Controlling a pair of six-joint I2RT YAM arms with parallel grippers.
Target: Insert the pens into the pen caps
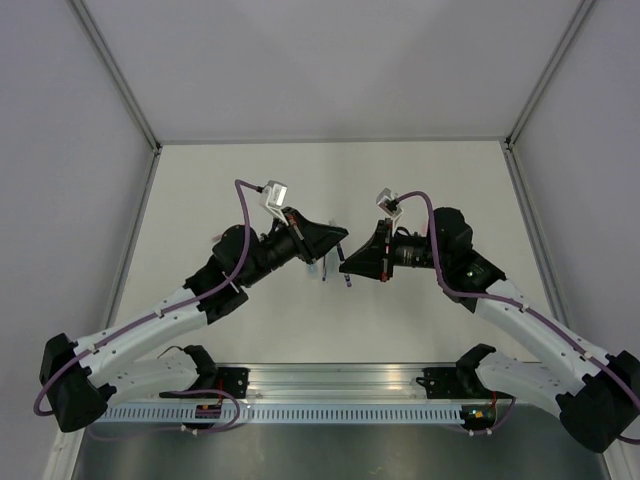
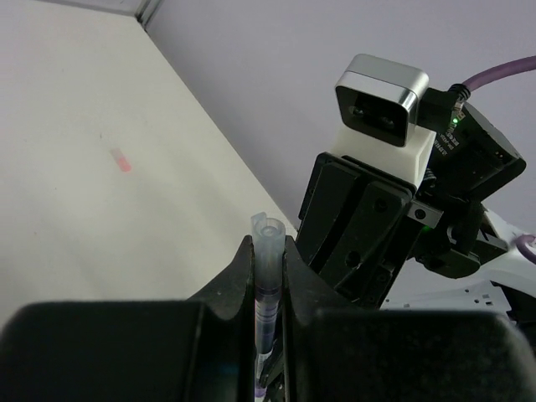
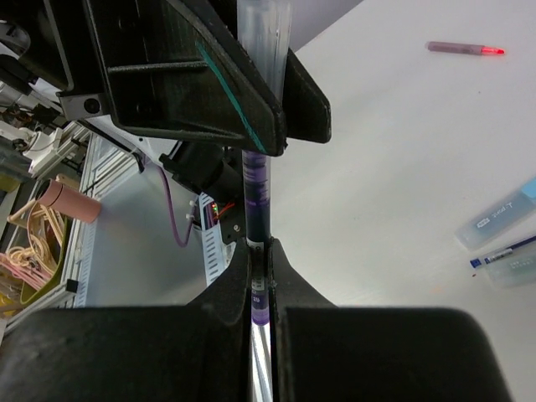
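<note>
My left gripper (image 2: pixel 269 244) is shut on a pale translucent pen cap (image 2: pixel 270 251), open end down. My right gripper (image 3: pixel 260 255) is shut on the dark purple pen (image 3: pixel 255 188). The pen runs straight up into that cap (image 3: pixel 263 33), and its dark barrel shows through the cap wall (image 2: pixel 265 306). In the top view the two grippers (image 1: pixel 337 247) (image 1: pixel 356 262) meet tip to tip above the table's middle. A red-pink pen (image 3: pixel 465 48) lies on the table. A light blue cap (image 3: pixel 494 219) and a blue pen (image 3: pixel 507 258) lie side by side.
The white table (image 1: pixel 420 190) is walled by grey panels with metal posts at the far corners. A small pinkish piece (image 2: pixel 121 159) lies on the table to the left. A pale cap (image 1: pixel 322 268) is held in the left gripper. The rail (image 1: pixel 330 385) runs along the near edge.
</note>
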